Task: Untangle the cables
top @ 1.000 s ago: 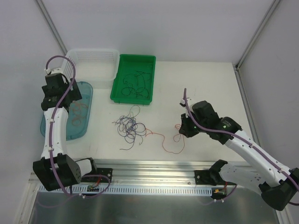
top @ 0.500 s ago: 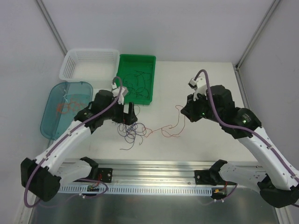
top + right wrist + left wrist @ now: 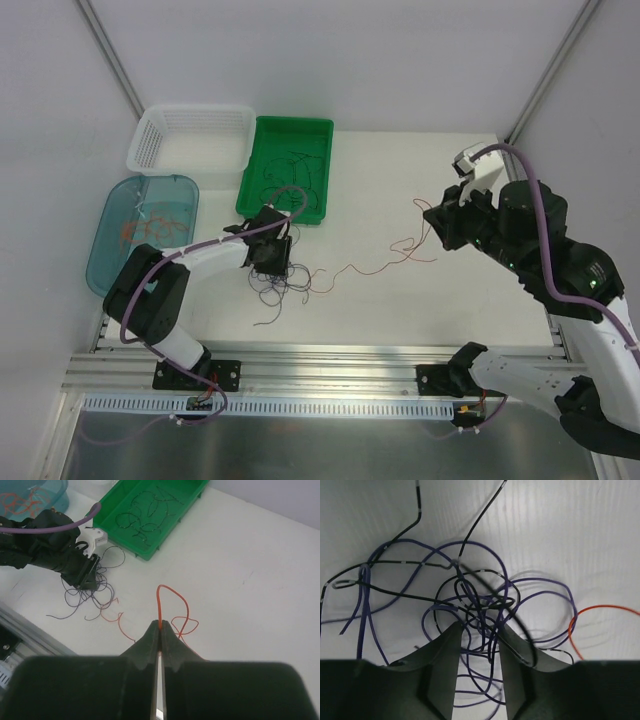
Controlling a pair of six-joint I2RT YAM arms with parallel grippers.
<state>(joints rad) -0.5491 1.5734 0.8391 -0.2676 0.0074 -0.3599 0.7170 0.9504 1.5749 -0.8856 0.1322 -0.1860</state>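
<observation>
1. White flat table (image 3: 420, 180): carries all items below; both arms bolted at its near edge.
2. Translucent blue plastic tray (image 3: 110, 255): far L of table. Holds a few red-orange wire loops (image 3: 150, 225).
3. Green rectangular plastic tray (image 3: 300, 130): rear, ctr-left. Holds black wire loops (image 3: 290, 180).
4. White mesh plastic basket (image 3: 190, 140): rear L, just beside green tray's L wall.
5. Right gripper (image 3: 160, 626): raised over R half of table. Fingers pressed together, pinching a thin red-orange cable (image 3: 159, 605) just below its arch.
6. Left gripper (image 3: 479, 629): low over table, just in front of green tray. Fingers (image 3: 445, 660) partly spread, straddling the knot; several strands pass btwn them w/ gaps either side, none clamped.
7. Tangle of hair-thin purple-blue and black cables (image 3: 475, 602): on table, ctr-left, under left gripper. Many small overlapping loops; loose ends trail toward near edge.
8. Red-orange cable, route: wavy line from tangle's R side across table, rising to right gripper. Whether its far end is caught in the knot: cannot tell.
</observation>
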